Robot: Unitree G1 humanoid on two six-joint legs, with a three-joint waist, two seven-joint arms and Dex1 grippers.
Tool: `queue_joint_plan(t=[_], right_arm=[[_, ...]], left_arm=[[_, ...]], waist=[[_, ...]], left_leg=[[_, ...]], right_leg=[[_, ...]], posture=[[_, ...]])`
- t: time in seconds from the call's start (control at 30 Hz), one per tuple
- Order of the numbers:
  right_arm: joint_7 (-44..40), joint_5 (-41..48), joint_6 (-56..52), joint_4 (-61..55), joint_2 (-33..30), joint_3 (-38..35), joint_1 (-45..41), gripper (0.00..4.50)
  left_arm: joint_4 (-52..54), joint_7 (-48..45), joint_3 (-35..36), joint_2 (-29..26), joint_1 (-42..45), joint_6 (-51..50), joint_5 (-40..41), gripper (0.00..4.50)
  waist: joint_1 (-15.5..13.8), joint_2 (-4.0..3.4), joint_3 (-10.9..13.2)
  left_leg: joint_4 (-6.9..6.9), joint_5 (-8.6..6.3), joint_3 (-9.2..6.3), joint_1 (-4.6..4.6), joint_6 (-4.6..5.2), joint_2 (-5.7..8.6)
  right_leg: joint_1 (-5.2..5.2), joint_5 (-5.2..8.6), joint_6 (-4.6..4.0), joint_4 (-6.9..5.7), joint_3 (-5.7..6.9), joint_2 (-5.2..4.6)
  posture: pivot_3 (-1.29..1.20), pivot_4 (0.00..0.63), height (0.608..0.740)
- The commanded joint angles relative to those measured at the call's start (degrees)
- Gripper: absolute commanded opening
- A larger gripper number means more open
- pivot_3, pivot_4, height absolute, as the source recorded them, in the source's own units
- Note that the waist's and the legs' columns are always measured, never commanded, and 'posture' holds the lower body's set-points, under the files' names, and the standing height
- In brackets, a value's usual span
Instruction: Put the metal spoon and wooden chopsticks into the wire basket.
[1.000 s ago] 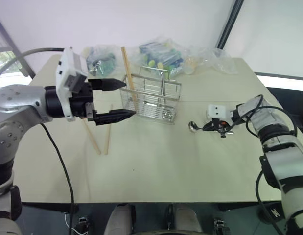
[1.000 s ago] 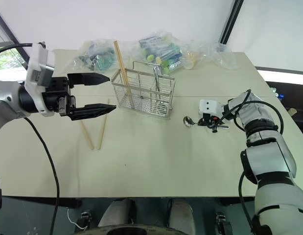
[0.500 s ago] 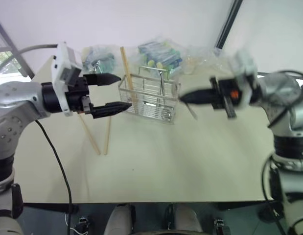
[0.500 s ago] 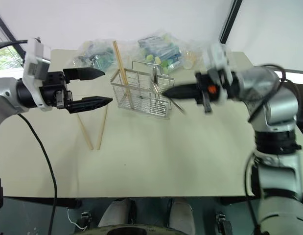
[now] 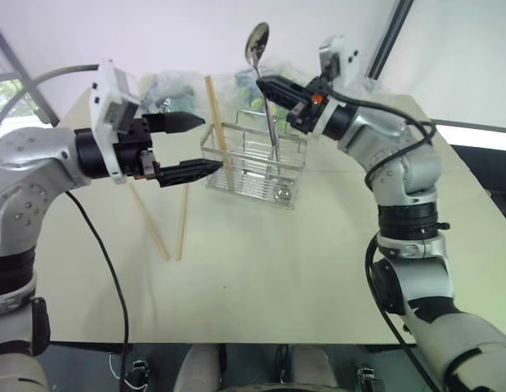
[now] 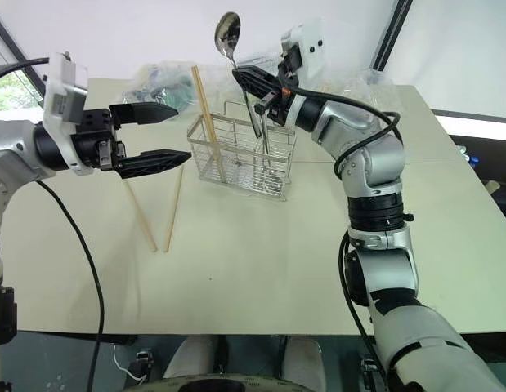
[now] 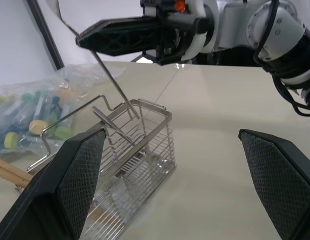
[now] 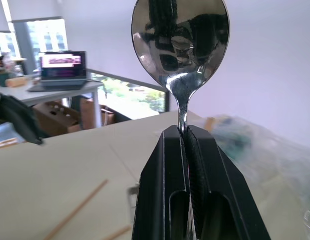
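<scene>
Spoon (image 5: 258,42) clenched bowl-up in right gripper (image 5: 273,85) above wire basket (image 5: 253,167); lower handle straight down. Left gripper (image 5: 191,145) spread, empty, at basket's 9 o'clock.

Metal spoon (image 8: 181,37) pinched upright in the right gripper (image 8: 184,136)

The two black fingers (image 8: 167,170) press together on the spoon's slim neck just under the bowl, which rises above them, shiny and mirror-like. Behind lie a pale tabletop (image 8: 59,170), a light-tan wooden chopstick (image 8: 77,209) flat on it, clear plastic bags (image 8: 255,145), and a laptop (image 8: 62,70) on a farther desk.
</scene>
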State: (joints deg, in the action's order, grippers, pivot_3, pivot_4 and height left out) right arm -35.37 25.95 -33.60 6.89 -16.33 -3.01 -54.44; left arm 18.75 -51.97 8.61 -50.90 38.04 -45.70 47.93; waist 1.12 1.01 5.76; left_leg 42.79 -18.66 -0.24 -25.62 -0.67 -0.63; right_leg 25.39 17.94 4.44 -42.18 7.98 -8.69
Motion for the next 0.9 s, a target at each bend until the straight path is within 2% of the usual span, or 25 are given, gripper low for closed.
queue_joint_plan(t=[0.03,0.2,0.33,0.53,0.8,0.9], right_arm=[[1.8,-0.3,3.0,0.0,0.8,-1.8,-0.4,0.04],[3.5,-1.6,3.9,1.8,0.9,-1.5,1.7,0.04],[5.1,-1.4,2.3,2.5,1.2,-2.0,3.2,1.42],[6.9,-1.8,2.0,1.0,0.7,-2.6,4.1,4.47],[7.3,0.2,-1.0,-3.5,-2.5,-4.3,1.8,4.47],[1.6,4.1,-3.0,-9.5,-6.9,-5.0,1.0,4.47]], left_arm=[[1.4,1.4,2.6,-0.1,1.4,0.3,0.5,4.50],[2.1,2.4,3.5,-0.7,1.0,-0.3,1.1,4.50],[2.1,2.7,3.8,-0.8,1.2,-0.5,1.1,4.50],[1.4,2.6,3.4,-0.6,1.8,-0.2,0.6,4.50],[-0.5,5.3,3.7,1.1,2.5,0.5,-0.9,4.50],[-1.2,11.0,5.6,2.6,2.8,-0.9,-1.2,4.50]], waist=[[0.0,-0.04,0.0],[0.0,-0.06,0.0],[-0.2,-0.05,0.0],[-0.1,-0.05,0.0],[-0.1,-0.06,0.0],[-0.3,-0.08,0.1]], left_leg=[[-0.01,-0.01,0.00,0.00,0.01,-0.01],[0.02,-0.06,-0.03,0.05,0.10,-0.03],[0.11,-0.06,-0.02,0.13,0.10,-0.03],[0.15,-0.05,-0.04,0.13,0.11,-0.11],[0.10,-0.06,-0.01,0.08,0.12,-0.08],[0.10,-0.07,-0.05,0.01,0.14,-0.05]], right_leg=[[0.01,0.00,0.00,0.00,0.00,0.01],[0.01,0.05,0.02,0.07,0.01,0.06],[0.00,0.17,0.20,0.15,0.02,0.05],[0.03,0.18,0.22,0.10,0.02,0.13],[0.03,0.17,0.23,0.08,0.02,0.10],[0.03,0.17,0.23,0.09,0.01,0.09]], posture=[[0.00,0.150,0.628],[0.00,0.150,0.628],[0.00,0.150,0.628],[0.00,0.150,0.628],[0.00,0.150,0.628],[0.00,0.150,0.628]])
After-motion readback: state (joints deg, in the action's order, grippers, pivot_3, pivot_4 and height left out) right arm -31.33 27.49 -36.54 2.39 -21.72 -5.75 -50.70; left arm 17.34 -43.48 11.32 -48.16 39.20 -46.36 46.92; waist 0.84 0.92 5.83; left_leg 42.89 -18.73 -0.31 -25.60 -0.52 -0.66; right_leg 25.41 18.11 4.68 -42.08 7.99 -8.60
